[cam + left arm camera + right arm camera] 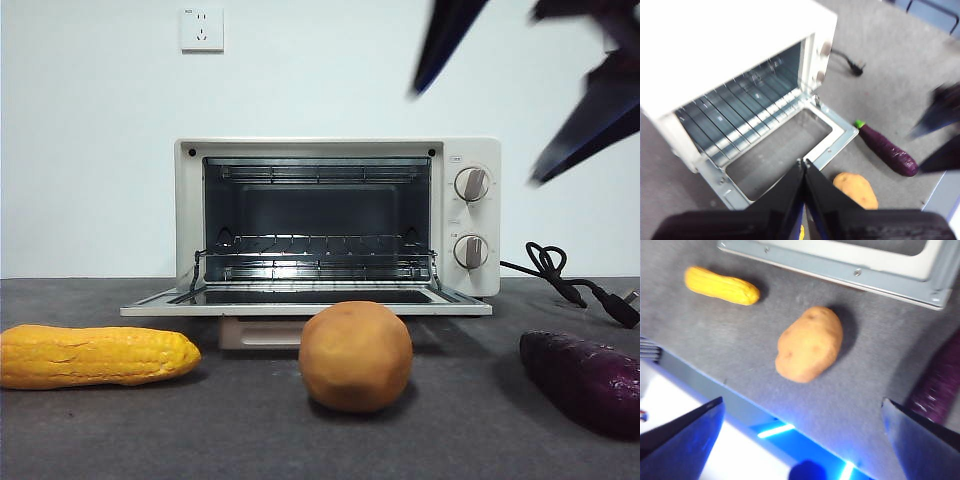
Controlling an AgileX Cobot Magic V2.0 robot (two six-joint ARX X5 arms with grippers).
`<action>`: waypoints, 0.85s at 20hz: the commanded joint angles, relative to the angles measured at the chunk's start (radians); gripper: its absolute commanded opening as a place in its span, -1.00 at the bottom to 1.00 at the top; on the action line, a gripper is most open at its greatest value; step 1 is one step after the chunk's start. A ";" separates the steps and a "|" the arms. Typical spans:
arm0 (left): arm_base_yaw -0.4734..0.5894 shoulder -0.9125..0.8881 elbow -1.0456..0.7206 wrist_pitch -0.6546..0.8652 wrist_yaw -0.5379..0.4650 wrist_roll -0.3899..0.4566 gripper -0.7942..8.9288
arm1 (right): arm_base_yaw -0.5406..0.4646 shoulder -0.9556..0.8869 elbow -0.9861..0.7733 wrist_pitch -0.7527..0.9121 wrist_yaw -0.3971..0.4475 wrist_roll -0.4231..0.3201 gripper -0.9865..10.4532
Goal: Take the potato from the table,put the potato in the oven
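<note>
We are looking at the reach toward the smooth, orange-tan, roundish potato [355,356], which is lying untouched on the flat dark grey speckled table [250,430], just in front of the lowered glass door of the cream-white toaster oven [340,150]. The door is already hanging open and the wire rack inside is showing bare, so we are judging the opening step done and the pick-up step as the one in hand.

Our right gripper [800,440] is moving toward the potato with its two black jaws spread wide and holding nothing; in the front view it is showing as blurred dark blades at the upper right. Our left gripper [804,165] is moving high up with its jaws pressed together, also empty.

From above, the potato is reading as an oval, its long axis lying on a slant to the door's front edge, one end nearer the door and the purple oblong eggplant, the other nearer the table's front edge. The yellow corn cob [722,286] is lying well apart on the other side.

Next, we are judging that the right gripper needs to descend and close across the potato's short axis.
</note>
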 commanded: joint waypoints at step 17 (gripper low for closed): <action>0.001 -0.105 -0.003 -0.107 -0.018 0.032 -0.85 | 0.229 0.412 -0.001 0.296 0.284 0.309 0.43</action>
